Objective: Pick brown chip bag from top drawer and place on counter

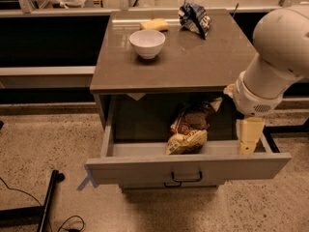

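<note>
The brown chip bag (189, 128) lies in the open top drawer (188, 166), right of its middle, with its tan end toward the front panel. The grey-brown counter (183, 64) tops the cabinet above it. My white arm reaches in from the right. My gripper (250, 138) points down over the drawer's right end, to the right of the bag and apart from it. It holds nothing that I can see.
On the counter stand a white bowl (147, 43), a yellow sponge (154, 24) and a small blue-and-white foil bag (194, 17). A black stand leg and cables (46, 211) lie on the speckled floor at lower left. Dark shelving runs behind.
</note>
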Available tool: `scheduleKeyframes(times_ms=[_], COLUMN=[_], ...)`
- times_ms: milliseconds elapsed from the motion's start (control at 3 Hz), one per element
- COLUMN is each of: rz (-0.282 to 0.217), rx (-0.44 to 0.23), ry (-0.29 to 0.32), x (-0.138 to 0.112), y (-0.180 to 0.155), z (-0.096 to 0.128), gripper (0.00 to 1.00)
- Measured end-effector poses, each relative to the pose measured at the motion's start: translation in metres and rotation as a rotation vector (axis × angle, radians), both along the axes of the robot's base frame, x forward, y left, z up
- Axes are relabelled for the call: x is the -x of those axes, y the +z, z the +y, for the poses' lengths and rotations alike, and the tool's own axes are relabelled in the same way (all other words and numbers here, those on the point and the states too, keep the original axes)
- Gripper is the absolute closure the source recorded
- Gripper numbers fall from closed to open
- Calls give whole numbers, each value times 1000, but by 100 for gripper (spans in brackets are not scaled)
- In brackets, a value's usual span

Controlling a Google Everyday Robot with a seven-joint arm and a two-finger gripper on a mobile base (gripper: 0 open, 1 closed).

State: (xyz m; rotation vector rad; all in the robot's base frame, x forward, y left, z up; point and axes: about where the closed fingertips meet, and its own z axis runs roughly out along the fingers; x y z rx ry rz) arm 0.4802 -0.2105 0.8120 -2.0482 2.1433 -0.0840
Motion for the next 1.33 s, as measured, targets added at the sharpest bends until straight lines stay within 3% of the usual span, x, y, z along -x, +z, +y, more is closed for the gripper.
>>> scheduleKeyframes(times_ms=[333, 667, 1000, 1333], rz=[-2, 72, 198, 256], rx=[0, -112, -322, -455], ry=[-1, -95, -327, -532], x=[0, -4, -17, -35], y=[3, -15, -50, -69], z=[0, 0, -2, 2], gripper=[0, 0, 0, 0])
